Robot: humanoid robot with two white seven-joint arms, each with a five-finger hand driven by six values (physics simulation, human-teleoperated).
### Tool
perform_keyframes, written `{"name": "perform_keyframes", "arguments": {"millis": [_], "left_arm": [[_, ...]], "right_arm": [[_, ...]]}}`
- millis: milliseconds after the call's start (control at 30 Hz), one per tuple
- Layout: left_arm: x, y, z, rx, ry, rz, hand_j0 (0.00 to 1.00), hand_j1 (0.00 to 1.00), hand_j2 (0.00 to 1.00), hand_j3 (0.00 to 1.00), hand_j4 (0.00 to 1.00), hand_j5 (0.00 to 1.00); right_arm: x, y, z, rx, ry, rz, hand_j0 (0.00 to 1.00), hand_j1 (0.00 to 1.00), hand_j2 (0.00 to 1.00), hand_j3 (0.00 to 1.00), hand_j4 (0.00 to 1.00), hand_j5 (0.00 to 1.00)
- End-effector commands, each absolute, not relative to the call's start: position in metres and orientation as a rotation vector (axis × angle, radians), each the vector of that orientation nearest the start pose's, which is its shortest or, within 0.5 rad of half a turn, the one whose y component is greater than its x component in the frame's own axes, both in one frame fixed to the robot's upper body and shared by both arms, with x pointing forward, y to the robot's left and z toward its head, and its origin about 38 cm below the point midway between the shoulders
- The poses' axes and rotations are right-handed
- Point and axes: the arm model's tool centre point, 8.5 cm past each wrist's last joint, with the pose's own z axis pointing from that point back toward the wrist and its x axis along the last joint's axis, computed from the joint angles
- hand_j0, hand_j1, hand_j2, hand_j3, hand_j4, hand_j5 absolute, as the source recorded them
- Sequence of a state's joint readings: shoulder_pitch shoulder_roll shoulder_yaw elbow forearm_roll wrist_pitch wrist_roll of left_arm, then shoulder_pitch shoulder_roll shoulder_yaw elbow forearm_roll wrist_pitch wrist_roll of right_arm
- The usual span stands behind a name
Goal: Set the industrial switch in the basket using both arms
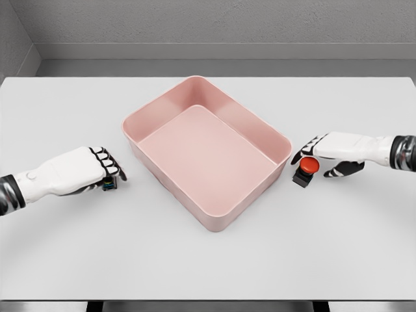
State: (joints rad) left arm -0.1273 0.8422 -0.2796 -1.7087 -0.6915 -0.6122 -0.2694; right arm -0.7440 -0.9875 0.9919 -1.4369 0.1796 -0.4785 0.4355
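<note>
Industrial switch, black body with red mushroom button, sits on table just right of pink basket, outside it, near rim. Right hand over and around it, fingers curled at switch; real grip or mere contact unclear. Left hand on table left of basket, fingers curled on small dark object with blue-green bits, identity unclear. Basket interior shows nothing inside. Judgement: early stage; lift and placement not yet done. No readable brand, label or writing.
</note>
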Motion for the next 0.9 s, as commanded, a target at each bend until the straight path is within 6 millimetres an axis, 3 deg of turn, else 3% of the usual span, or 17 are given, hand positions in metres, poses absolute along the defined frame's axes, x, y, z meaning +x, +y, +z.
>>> {"name": "perform_keyframes", "arguments": {"millis": [0,233,867], "left_arm": [[0.345,0.318,0.165,0.557,-1.505,-2.073,0.45,0.45,0.45,0.45,0.45,0.45],[0.345,0.314,0.175,0.569,-1.535,-2.079,0.40,0.40,0.40,0.40,0.40,0.40],[0.359,0.312,0.220,0.652,-1.646,-2.047,0.40,0.40,0.40,0.40,0.40,0.40]], "right_arm": [[0.414,-0.330,0.172,-0.221,-1.209,2.006,0.77,0.77,0.77,0.77,0.77,0.77],[0.414,-0.330,0.172,-0.220,-1.208,2.009,0.76,0.76,0.76,0.76,0.76,0.76],[0.410,-0.320,0.170,-0.191,-1.211,2.035,0.72,0.72,0.72,0.72,0.72,0.72]]}}
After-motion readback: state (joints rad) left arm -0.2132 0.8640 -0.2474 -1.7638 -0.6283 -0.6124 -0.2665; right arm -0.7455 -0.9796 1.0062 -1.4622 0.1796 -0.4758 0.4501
